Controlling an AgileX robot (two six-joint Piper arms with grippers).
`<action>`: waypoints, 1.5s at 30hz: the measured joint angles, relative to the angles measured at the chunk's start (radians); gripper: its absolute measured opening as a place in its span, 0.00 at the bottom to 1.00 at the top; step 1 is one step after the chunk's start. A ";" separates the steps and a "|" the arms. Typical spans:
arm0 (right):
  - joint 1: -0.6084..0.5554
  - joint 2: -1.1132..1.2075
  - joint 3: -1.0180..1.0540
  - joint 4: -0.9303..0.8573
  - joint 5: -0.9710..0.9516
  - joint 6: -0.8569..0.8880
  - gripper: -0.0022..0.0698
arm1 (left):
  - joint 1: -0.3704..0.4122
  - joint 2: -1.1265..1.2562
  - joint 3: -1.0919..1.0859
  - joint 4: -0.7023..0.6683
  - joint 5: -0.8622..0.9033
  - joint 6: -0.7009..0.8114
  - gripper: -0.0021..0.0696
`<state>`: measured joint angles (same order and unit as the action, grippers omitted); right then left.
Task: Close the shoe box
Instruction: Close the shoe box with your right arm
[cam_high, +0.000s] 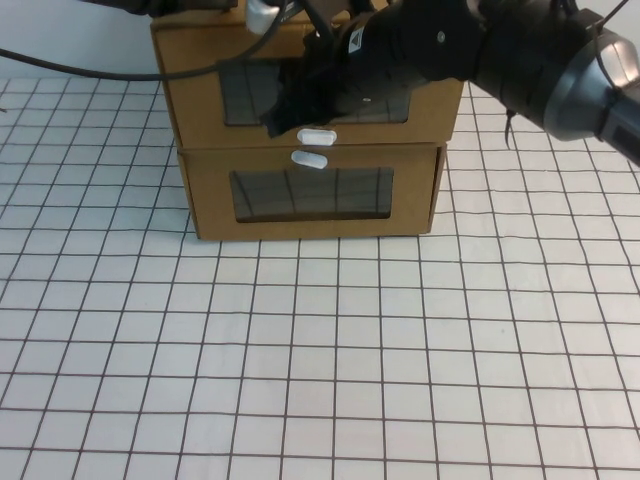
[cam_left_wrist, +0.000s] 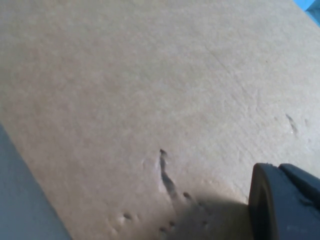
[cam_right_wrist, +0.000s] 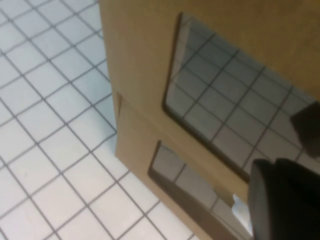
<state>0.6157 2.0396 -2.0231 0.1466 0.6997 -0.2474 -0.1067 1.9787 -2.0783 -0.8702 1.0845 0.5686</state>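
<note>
The shoe box (cam_high: 200, 100) is the upper of two stacked brown cardboard boxes, with a clear window (cam_high: 245, 95) and a white oval tab (cam_high: 316, 136) below it. My right gripper (cam_high: 297, 105) is against the front of the box, over the window just above the tab. The right wrist view shows that window (cam_right_wrist: 225, 105) and the tab (cam_right_wrist: 240, 207) close up. My left gripper (cam_high: 262, 15) rests on top of the box at the back. The left wrist view shows only the box's brown top (cam_left_wrist: 125, 75).
The twin box (cam_high: 210, 200) sits underneath, with its tab (cam_high: 308, 158) above its window (cam_high: 310, 195). Both stand at the far middle of the white gridded table (cam_high: 320, 350). A black cable (cam_high: 90, 68) runs in from the left.
</note>
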 joint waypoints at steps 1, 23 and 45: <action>0.000 0.000 0.000 0.009 0.007 -0.027 0.01 | 0.000 0.000 0.000 0.000 0.000 0.000 0.02; 0.002 -0.172 -0.007 -0.012 0.132 -0.137 0.01 | 0.003 -0.020 0.000 0.025 0.038 0.004 0.02; -0.078 -0.053 -0.007 0.043 0.044 -0.086 0.01 | 0.036 -0.036 0.000 0.022 0.102 0.034 0.02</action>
<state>0.5377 1.9864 -2.0303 0.1892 0.7439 -0.3336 -0.0702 1.9426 -2.0783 -0.8481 1.1865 0.6024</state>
